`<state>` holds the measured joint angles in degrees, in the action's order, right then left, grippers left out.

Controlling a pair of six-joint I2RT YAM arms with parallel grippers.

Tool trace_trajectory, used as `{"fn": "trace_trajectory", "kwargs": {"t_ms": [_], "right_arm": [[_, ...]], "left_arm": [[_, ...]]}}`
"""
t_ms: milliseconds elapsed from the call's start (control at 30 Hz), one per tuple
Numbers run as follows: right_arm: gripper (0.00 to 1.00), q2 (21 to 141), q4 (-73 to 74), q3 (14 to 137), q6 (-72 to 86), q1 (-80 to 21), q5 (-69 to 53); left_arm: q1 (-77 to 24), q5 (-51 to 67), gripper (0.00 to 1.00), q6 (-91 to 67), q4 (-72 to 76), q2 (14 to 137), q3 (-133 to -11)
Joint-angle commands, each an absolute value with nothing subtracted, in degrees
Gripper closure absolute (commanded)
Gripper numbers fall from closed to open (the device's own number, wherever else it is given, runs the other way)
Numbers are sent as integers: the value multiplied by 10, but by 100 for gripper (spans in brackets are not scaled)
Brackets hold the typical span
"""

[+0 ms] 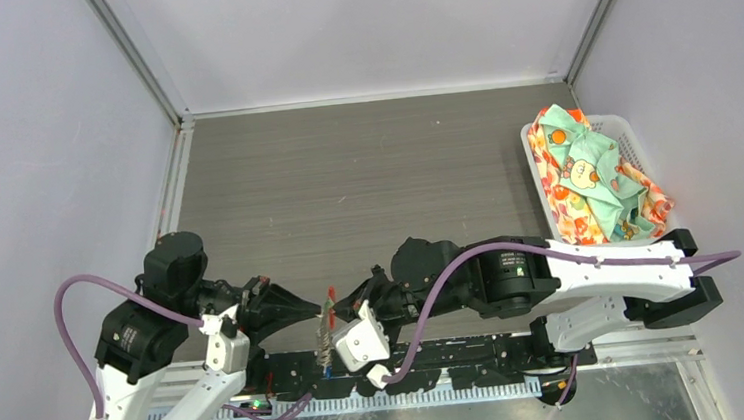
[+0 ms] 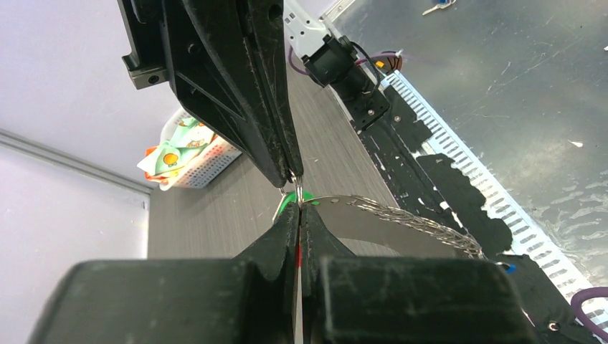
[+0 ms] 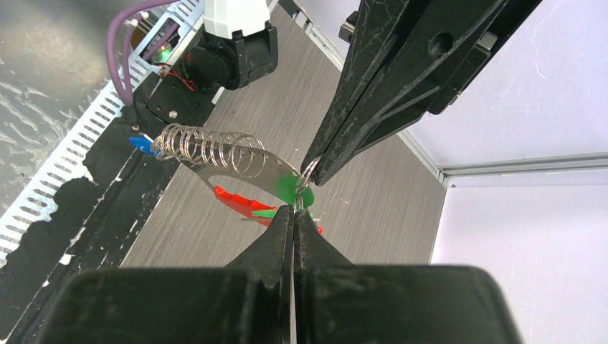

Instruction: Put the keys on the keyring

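Note:
My two grippers meet tip to tip above the table's near edge. The left gripper point(image 1: 318, 317) point(image 2: 298, 209) is shut, and a sliver of the keyring's red loop point(image 3: 240, 202) shows between its jaws. The right gripper point(image 1: 344, 307) point(image 3: 295, 209) is shut on a green-headed key point(image 3: 290, 188) point(image 2: 289, 201) at its small metal ring. That key's silver blade point(image 3: 247, 170) points away. From the same spot the keyring point(image 1: 331, 309) trails its silvery chain point(image 2: 419, 223) point(image 3: 208, 147) downward. A blue-headed key point(image 3: 141, 143) hangs at the chain's far end.
A white basket point(image 1: 633, 134) point(image 2: 208, 159) full of patterned cloths stands at the table's right edge. The black cable rail point(image 1: 440, 360) and a metal plate point(image 2: 516, 107) run under the grippers along the near edge. Grey walls close in the left, back and right.

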<state>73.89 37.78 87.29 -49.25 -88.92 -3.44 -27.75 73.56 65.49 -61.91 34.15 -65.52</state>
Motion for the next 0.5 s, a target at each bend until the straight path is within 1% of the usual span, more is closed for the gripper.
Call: {"fn": "trace_trajectory", "kwargs": {"t_ms": [0, 467], "right_arm": [[99, 739, 354, 902, -497, -897, -23], [99, 743, 359, 905, -502, -911, -18]], "left_arm": [[-276, 743, 100, 648, -593, 334, -659], [-276, 732, 100, 631, -583, 336, -658]]}}
